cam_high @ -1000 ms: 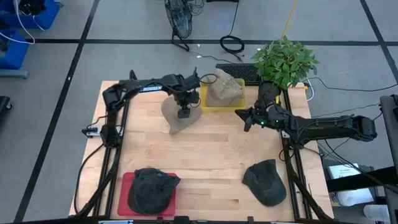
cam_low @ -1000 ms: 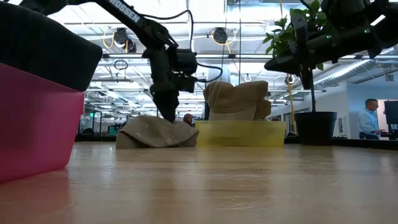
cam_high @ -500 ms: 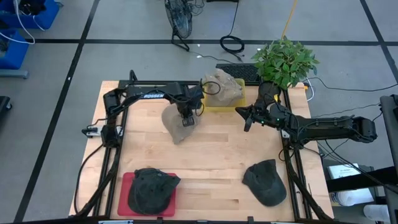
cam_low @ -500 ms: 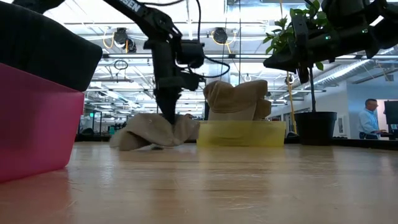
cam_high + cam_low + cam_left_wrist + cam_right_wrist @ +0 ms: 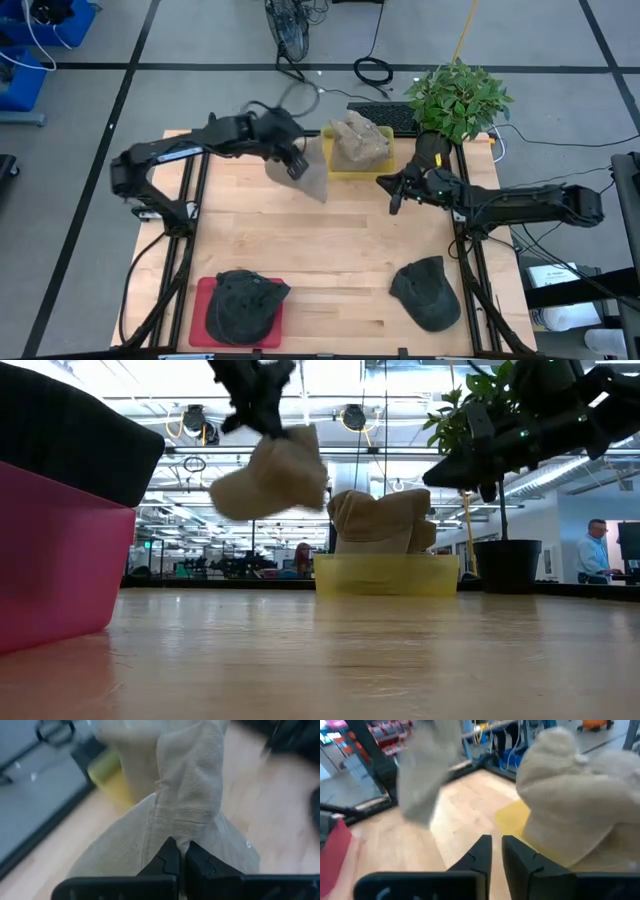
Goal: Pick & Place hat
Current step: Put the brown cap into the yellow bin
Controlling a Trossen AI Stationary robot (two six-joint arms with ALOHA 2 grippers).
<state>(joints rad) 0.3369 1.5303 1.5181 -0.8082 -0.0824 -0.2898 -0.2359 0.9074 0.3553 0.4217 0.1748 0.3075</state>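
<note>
Your left gripper (image 5: 296, 166) is clenched on the tan hat (image 5: 311, 173), holding it in the air left of the yellow tray (image 5: 358, 171) at the table's far side; your right gripper (image 5: 392, 199), right of the tray, shows a slight gap between its fingers, grasping nothing.

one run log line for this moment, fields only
left gripper: shut on tan hat, lifted off table | right gripper: empty, near yellow tray | second tan hat: in tray
</note>
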